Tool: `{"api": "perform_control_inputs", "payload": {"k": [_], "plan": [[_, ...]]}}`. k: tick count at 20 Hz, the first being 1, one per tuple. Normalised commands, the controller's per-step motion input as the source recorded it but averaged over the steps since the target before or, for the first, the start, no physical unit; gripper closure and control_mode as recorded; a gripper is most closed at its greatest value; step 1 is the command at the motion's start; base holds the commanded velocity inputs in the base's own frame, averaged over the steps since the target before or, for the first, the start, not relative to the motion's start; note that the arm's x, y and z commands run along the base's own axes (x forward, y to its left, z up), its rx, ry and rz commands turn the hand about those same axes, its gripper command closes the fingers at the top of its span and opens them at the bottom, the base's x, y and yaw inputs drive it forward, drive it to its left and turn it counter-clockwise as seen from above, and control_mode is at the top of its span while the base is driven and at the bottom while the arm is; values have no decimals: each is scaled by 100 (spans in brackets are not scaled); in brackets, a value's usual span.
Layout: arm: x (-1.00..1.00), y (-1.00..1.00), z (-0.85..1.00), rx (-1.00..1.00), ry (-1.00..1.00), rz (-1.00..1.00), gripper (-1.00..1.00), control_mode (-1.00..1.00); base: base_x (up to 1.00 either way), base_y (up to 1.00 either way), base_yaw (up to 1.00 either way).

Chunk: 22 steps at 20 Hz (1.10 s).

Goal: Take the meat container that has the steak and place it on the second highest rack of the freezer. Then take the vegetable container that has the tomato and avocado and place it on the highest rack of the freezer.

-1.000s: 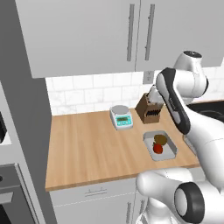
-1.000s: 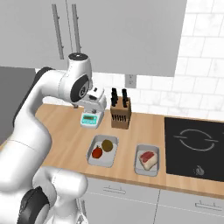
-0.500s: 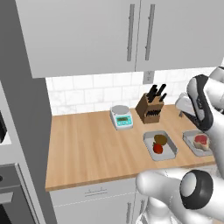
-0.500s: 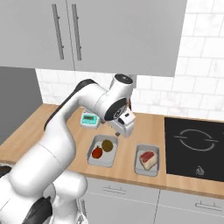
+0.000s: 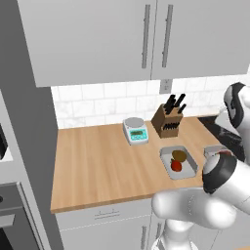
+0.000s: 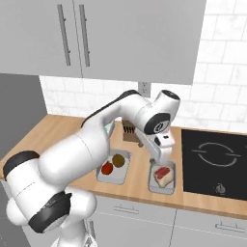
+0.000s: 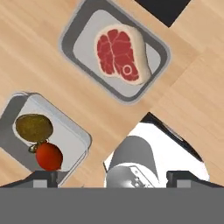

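Hand view looks straight down on the wooden bench (image 7: 39,65), where two grey trays sit well apart. The meat tray (image 7: 116,54) lies toward the top of that view with the steak (image 7: 120,52) flat inside it, red face up and a pale rim along one side. The vegetable tray (image 7: 43,135) sits toward the lower left, holding the avocado (image 7: 33,127) and the tomato (image 7: 48,156), which touch each other. The fingers (image 7: 111,178) stand wide, one dark tip at each lower corner of the view, and hold nothing; both trays rest on the bench below them.

Right base view shows the white arm (image 6: 120,120) bent over the bench with its hand hanging well above the trays, not yet close to the steak (image 6: 164,175). The vegetable tray (image 6: 114,166) lies just to the left with the tomato (image 6: 107,168) and avocado (image 6: 118,160). A black cooktop (image 6: 214,161) is set into the bench on the right, and a knife block (image 6: 128,130) stands partly hidden behind the arm.

Left base view shows the vegetable tray (image 5: 178,162) near the front edge of the bench (image 5: 97,166), a kitchen scale (image 5: 135,130) and the knife block (image 5: 169,119) by the tiled wall (image 5: 93,105), and grey wall cabinets (image 5: 127,34) above. The meat tray is mostly hidden there by the arm.
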Motion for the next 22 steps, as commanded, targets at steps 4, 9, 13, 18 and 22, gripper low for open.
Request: {"api": "perform_control_inputs", "payload": {"k": [4, 9, 13, 18, 22], "plan": [[0, -38, -73, 0, 24, -21, -100, -100, 0, 0, 0], [0, -34, -98, 0, 6, -5, -100, -100, 0, 0, 0], [-13, -29, -77, -2, 0, 0, -100, -100, 0, 0, 0], [-2, -45, -67, -4, -3, -4, -100, -100, 0, 0, 0], [-24, -26, -34, -8, -16, -3, -100, -100, 0, 0, 0]]}}
